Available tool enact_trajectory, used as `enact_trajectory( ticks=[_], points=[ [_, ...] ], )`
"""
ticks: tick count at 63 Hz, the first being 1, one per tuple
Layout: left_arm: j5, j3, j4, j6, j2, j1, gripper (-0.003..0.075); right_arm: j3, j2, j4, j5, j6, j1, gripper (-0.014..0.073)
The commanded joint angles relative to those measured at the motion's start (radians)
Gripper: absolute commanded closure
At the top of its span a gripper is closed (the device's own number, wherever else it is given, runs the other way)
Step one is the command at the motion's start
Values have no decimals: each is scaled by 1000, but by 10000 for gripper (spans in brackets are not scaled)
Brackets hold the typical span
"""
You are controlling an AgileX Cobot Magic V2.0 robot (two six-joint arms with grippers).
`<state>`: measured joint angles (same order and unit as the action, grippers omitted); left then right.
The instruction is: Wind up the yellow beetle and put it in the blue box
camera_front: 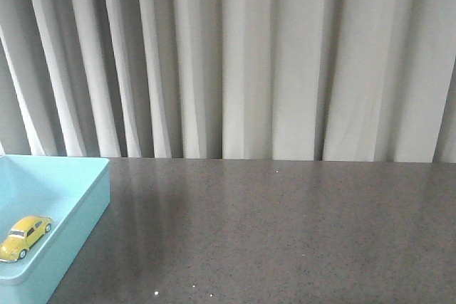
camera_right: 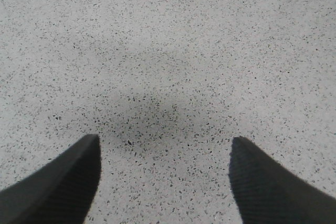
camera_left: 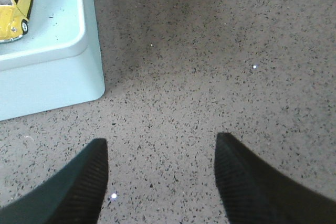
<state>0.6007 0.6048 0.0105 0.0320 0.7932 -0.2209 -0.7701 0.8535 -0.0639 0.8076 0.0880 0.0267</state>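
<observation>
You see a big wall of pale grey curtains (camera_front: 285, 62) hanging in long folds behind everything. Below them lies the desk (camera_front: 285, 233), dark grey with tiny specks all over it.

Next comes the blue box (camera_front: 78, 211), a light blue tray with smooth walls and round corners. It sits on the desk, and in the front view only a part of it shows. In the left wrist view you see one round corner of the blue box (camera_left: 79, 51), ahead of your left gripper (camera_left: 160, 177) and off to one side. The box and the gripper are apart, with bare speckled desk between them.

Your left gripper is open. Its two dark fingers (camera_left: 79, 187) stand wide apart and nothing is between them, only desk.

Your right gripper (camera_right: 163, 177) is open too. Its two dark fingers (camera_right: 63, 182) are spread wide over the speckled desk, and a soft shadow lies on the desk just ahead of them. It holds nothing.

The smallest thing is the yellow beetle (camera_front: 25, 236), a little yellow toy car with dark windows and silver wheels. It is inside the blue box, standing on its wheels on the box floor. In the left wrist view the yellow beetle (camera_left: 14, 8) sits well away from your left gripper, past the box wall.
</observation>
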Motion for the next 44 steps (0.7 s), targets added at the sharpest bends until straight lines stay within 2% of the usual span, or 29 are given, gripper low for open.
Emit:
enact_trajectory(
  ticks=[1, 13, 27, 33, 44],
  points=[
    [-90, 25, -17, 11, -5, 0, 379, -24, -9, 2, -49, 0, 2, 207],
    [-99, 25, -17, 11, -5, 0, 553, -24, -9, 2, -49, 0, 2, 410],
    [-104, 25, -11, 11, -5, 0, 689, -24, -9, 2, -49, 0, 2, 603],
    [-123, 25, -11, 11, -5, 0, 727, -24, -9, 2, -50, 0, 2, 601],
    [-138, 25, -17, 11, -5, 0, 727, -24, -9, 4, -51, 0, 2, 601]
  ],
)
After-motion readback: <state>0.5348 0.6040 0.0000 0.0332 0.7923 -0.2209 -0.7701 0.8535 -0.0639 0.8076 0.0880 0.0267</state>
